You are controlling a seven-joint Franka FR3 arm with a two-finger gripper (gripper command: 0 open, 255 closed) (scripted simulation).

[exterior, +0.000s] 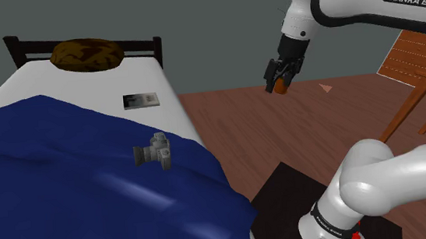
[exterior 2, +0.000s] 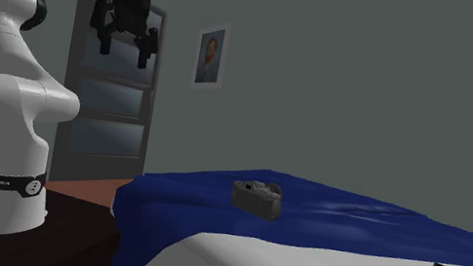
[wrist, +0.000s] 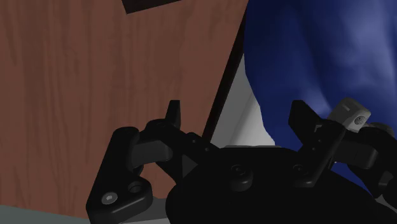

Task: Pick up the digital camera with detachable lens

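The digital camera [exterior: 153,152] is small and grey, with its lens pointing toward the shoulder view's left. It lies on the blue blanket [exterior: 59,174] near the bed's side edge. In the second exterior view the camera [exterior 2: 257,198] sits on the blanket's raised fold. My black gripper [exterior: 281,77] hangs high over the wooden floor, well off the bed and far from the camera. Its fingers stand apart with nothing between them, as the gripper [exterior 2: 125,44] also shows from the side. In the wrist view the gripper [wrist: 238,118] points down at floor and bed edge, and a corner of the camera [wrist: 354,115] peeks past one finger.
A brown pillow [exterior: 85,54] lies by the dark headboard, and a flat book [exterior: 140,100] rests on the white sheet. A wooden piece of furniture [exterior: 418,63] stands beyond the arm. A small orange shape [exterior: 281,87] shows on the floor. The dark stand [exterior: 284,203] adjoins the bed.
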